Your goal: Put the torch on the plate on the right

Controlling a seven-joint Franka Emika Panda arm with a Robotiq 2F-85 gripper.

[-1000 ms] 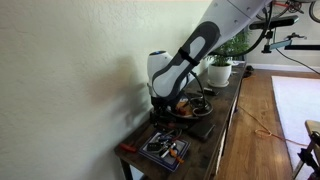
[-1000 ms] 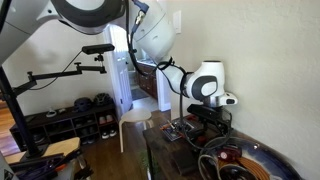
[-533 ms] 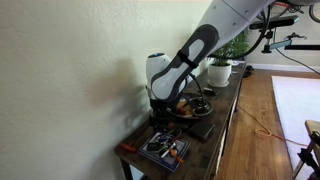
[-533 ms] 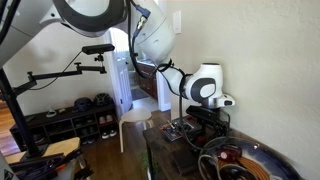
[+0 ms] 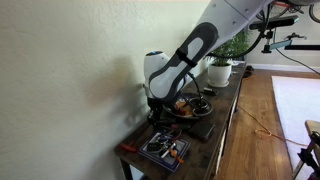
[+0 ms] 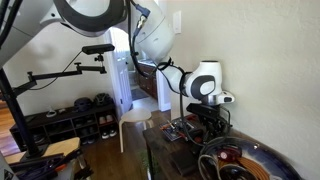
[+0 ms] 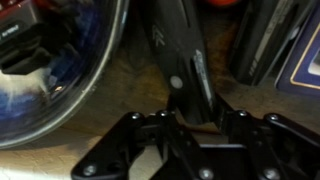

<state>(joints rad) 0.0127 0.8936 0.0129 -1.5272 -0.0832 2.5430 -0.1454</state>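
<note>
Wooden side table (image 7: 140, 90) — fingers (image 5: 160, 115) low beside plate (image 7: 95, 80) | grip state: cannot tell

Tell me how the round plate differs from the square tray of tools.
Shape: the plate is round with a raised rim, while the tray is square.
Finish: the plate has a glossy bluish sheen in the wrist view, while the tray looks flat and dark.
Load: the tray holds orange-handled tools, while the plate's contents are too unclear to tell.
Both are dark and sit on the same narrow table.
</note>
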